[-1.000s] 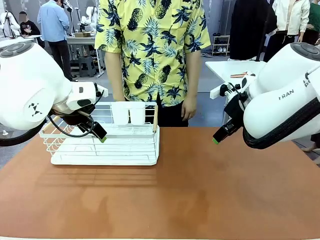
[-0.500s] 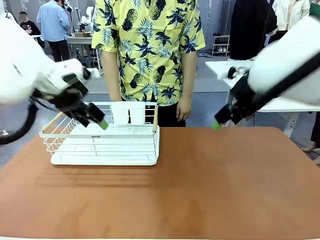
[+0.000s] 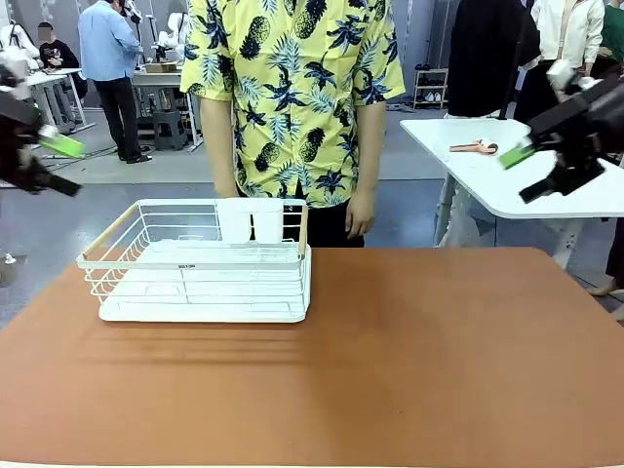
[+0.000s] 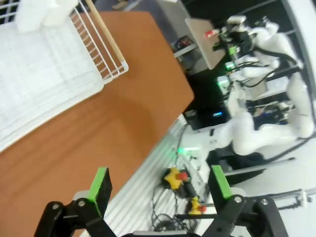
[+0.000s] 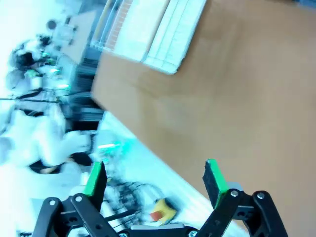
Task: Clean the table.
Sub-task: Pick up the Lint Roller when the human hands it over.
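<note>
Here one reddish-brown bench [image 3: 409, 370] spans the foreground, its near edge cut off. It carries one white wire dish rack [image 3: 200, 283] at its left, with two white holders [image 3: 252, 220] at the rack's far rim. The left gripper [image 4: 158, 174] and right gripper [image 5: 154, 168] both gape wide and empty, and in the front view they sit motion-blurred at the side edges.

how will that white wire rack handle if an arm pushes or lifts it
The rack is thin open wire on a tray base, so probably light and stiff. Its wide flat base on the smooth table suggests sliding, not tipping. The white holders sit at its far side, so lifting one edge may tilt it.
</note>
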Motion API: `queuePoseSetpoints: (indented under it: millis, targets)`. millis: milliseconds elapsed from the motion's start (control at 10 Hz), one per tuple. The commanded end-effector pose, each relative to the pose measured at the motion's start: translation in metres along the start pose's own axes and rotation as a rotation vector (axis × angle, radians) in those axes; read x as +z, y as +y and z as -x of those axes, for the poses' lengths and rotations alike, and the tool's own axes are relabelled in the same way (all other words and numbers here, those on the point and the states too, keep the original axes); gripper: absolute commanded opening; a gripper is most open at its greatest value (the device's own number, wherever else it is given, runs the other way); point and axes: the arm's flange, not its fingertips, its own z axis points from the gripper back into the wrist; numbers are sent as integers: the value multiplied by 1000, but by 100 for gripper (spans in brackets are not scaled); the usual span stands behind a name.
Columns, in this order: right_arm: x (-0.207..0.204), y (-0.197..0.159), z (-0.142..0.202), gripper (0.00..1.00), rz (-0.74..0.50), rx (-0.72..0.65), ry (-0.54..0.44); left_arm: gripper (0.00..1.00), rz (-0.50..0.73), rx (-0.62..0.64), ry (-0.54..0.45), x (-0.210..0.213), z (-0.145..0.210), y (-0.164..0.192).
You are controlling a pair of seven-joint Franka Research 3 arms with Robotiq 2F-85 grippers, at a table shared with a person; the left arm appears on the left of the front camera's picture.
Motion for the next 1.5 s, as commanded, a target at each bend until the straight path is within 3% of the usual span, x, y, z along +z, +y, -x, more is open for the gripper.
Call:
queuePoseSetpoints:
  millis: [0, 300, 600, 800, 1400]
  targets:
    - [45, -40, 1, 100, -186, -121, 54, 100, 92, 80, -16, 40, 12, 27]
    - [102, -88, 23, 100, -289, -271, -92, 100, 166, 118, -98, 92, 45, 43]
    - [143, -132, 44, 100, -317, -366, -160, 100, 203, 168, -165, 123, 72, 59]
    - [148, -143, 51, 100, -335, -377, -176, 100, 217, 182, -206, 132, 81, 68]
    - [141, -148, 52, 100, -321, -388, -169, 100, 200, 215, -205, 129, 87, 74]
